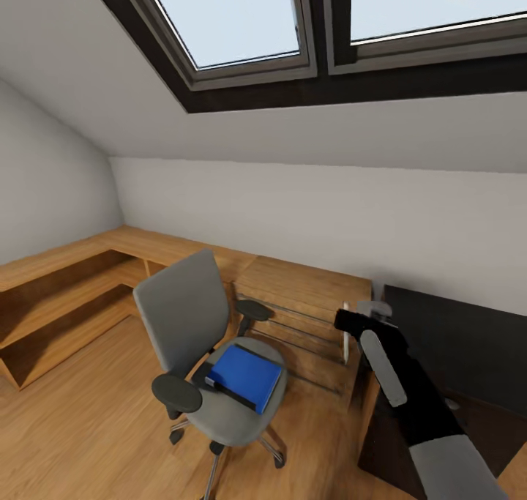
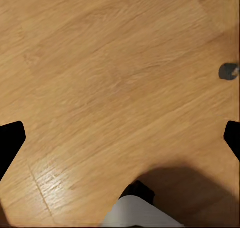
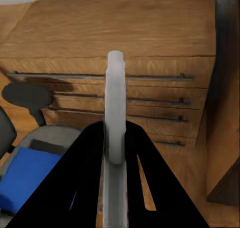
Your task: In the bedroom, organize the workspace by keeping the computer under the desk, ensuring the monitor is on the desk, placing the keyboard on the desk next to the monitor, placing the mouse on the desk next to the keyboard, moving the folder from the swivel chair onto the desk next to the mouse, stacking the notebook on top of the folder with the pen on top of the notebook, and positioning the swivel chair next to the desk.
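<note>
Pen — a slim pale-grey stick (image 3: 115, 108) — is pinched between the right gripper's (image 3: 115, 138) two black fingers (image 3: 82, 173), its length running out past the fingertips and pointing toward the wooden drawer unit with thin metal rail handles (image 3: 125, 95). In the head view the same pen (image 1: 345, 333) hangs below the raised right fingers, beside the dark-topped counter (image 1: 468, 331).

Below and to one side of those fingers sits the grey swivel chair (image 1: 194, 324), and on its seat lies a bright blue rectangular folder (image 1: 207, 375) with black edges.

The left gripper's fingers (image 2: 11, 140) are spread wide with nothing between them, looking down at bare wood-plank floor (image 2: 110, 78); a chair castor (image 2: 229, 71) lies just beyond them.

Since the pen belongs at the top of the stack, carrying it now seems premature. A sound approach would be to keep the right fingers firm on the pen, keep it clear of the drawer unit, and let the free left fingers fetch the folder to the counter first.
</note>
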Robot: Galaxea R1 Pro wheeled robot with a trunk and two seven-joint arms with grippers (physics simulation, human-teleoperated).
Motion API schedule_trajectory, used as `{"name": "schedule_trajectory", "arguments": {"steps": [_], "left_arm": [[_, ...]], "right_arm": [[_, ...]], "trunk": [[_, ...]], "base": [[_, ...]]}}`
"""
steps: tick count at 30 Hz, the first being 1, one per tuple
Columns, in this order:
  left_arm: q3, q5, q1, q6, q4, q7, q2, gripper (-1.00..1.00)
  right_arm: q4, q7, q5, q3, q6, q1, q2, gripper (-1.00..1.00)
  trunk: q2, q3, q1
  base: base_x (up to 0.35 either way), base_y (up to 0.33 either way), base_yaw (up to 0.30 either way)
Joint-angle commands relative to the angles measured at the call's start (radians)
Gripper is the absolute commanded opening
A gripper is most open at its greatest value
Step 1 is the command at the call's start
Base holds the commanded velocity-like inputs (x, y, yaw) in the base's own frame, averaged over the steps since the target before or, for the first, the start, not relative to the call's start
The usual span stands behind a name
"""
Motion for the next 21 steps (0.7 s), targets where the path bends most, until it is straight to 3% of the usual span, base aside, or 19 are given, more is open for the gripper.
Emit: {"name": "schedule_trajectory", "arguments": {"steps": [1,5,11,13,18,21], "left_arm": [[-0.009,0.003,-0.001,-0.005,-0.001,0.006,-0.01,1.0],[-0.01,0.003,-0.001,-0.024,0.001,0.005,-0.02,1.0],[-0.01,0.003,-0.001,-0.029,0.016,0.005,-0.028,1.0],[-0.011,0.003,-0.001,-0.031,0.027,0.005,-0.03,1.0],[-0.011,0.002,-0.001,-0.032,0.031,0.005,-0.03,1.0],[-0.01,0.002,-0.001,-0.033,0.034,0.005,-0.03,1.0]], "right_arm": [[0.021,-0.008,-0.023,-0.091,0.12,-0.058,-0.003,-1.0],[0.038,-0.002,-0.026,-0.215,0.267,-0.106,-0.009,-1.0],[0.042,0.0,-0.023,-0.237,0.285,-0.107,-0.014,-1.0],[0.063,0.002,-0.024,-0.242,0.282,-0.107,-0.038,-1.0],[0.086,0.003,-0.021,-0.245,0.277,-0.107,-0.059,-1.0],[0.133,0.003,-0.016,-0.246,0.236,-0.107,-0.072,-1.0]], "trunk": [[-0.001,-0.002,0.0],[-0.001,-0.002,0.0],[-0.001,-0.002,0.0],[-0.001,-0.002,0.0],[-0.001,-0.002,0.0],[-0.001,-0.002,0.0]], "base": [[0.0,0.0,0.0],[0.0,-0.087,0.0],[0.0,-0.274,0.0],[0.0,-0.304,0.0],[0.021,-0.305,0.0],[0.175,-0.268,0.0]]}}
